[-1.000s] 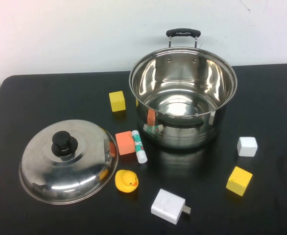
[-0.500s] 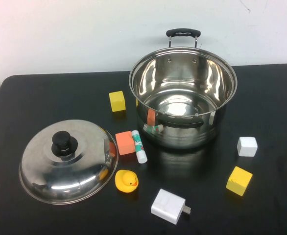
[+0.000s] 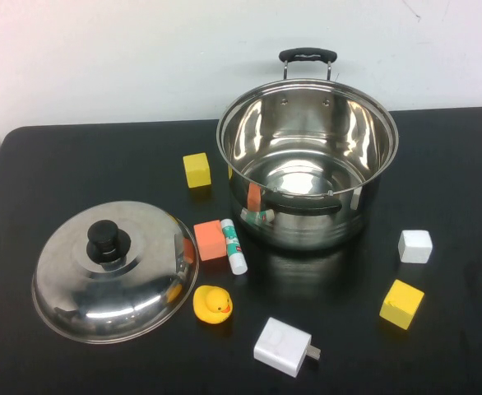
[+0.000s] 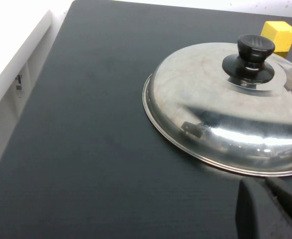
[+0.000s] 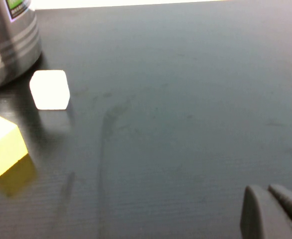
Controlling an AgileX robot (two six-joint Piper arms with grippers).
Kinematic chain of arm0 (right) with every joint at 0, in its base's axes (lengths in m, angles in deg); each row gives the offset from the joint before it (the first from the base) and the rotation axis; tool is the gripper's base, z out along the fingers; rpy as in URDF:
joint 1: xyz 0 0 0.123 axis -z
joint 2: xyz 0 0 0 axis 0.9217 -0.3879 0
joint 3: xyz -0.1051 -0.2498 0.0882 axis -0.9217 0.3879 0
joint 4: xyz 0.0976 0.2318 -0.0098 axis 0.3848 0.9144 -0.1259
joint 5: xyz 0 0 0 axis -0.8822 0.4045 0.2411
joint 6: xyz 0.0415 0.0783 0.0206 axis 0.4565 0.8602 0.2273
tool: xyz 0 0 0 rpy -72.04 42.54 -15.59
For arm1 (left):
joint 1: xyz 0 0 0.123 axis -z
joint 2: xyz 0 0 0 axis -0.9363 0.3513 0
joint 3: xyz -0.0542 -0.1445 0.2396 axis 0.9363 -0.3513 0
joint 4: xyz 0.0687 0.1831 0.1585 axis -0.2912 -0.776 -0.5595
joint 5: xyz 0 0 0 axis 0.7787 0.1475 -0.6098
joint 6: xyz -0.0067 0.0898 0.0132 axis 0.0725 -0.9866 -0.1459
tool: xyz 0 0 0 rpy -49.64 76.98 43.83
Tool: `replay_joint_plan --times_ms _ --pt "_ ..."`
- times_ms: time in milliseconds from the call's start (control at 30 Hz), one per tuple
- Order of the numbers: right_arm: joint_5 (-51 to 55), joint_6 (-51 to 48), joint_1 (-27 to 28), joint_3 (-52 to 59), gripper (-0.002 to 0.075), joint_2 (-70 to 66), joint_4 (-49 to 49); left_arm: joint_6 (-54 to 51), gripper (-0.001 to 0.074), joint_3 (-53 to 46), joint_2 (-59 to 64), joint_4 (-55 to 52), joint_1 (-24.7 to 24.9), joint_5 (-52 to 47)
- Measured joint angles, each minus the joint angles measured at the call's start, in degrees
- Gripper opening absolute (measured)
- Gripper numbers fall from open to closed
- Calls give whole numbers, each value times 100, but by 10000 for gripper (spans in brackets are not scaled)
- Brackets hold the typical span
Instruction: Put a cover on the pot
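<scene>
At the far left, your left gripper [image 4: 273, 209] waits well above the black table [image 3: 76, 156], in front of and higher than the near rim of the domed steel lid [image 3: 113, 270]; its two dark fingers lie close together with only a thin gap, so it is narrow and holds nothing. The lid rests flat with its black knob [image 3: 108, 242] pointing up, which I judge is the natural place for you to grasp it. Beside the lid sit an orange block [image 3: 210, 239], a glue stick [image 3: 234, 246] and a yellow rubber duck [image 3: 213, 304], with a yellow cube [image 3: 196, 169] farther back and a white charger [image 3: 285, 347] at the front. These stand near the lifting path, so I think you must raise the lid well before moving it sideways. The pot [image 3: 307, 164] stands open and upright right of centre, empty inside, so nothing blocks the cover. Farther right are a white cube [image 3: 414, 246] and another yellow block [image 3: 401, 304]. Your right gripper [image 5: 274, 211] is parked well above the table at the right side, apart from these; its fingers are also nearly together and empty.
</scene>
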Motion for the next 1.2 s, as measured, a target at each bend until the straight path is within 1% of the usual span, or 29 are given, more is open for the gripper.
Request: replay_joint_plan --times_ms 1067,1200 --pt "0 0 0 0 -2 0 0 0 -1 0 0 0 0 0" --pt "0 0 0 0 -2 0 0 0 -1 -11 0 0 0 225"
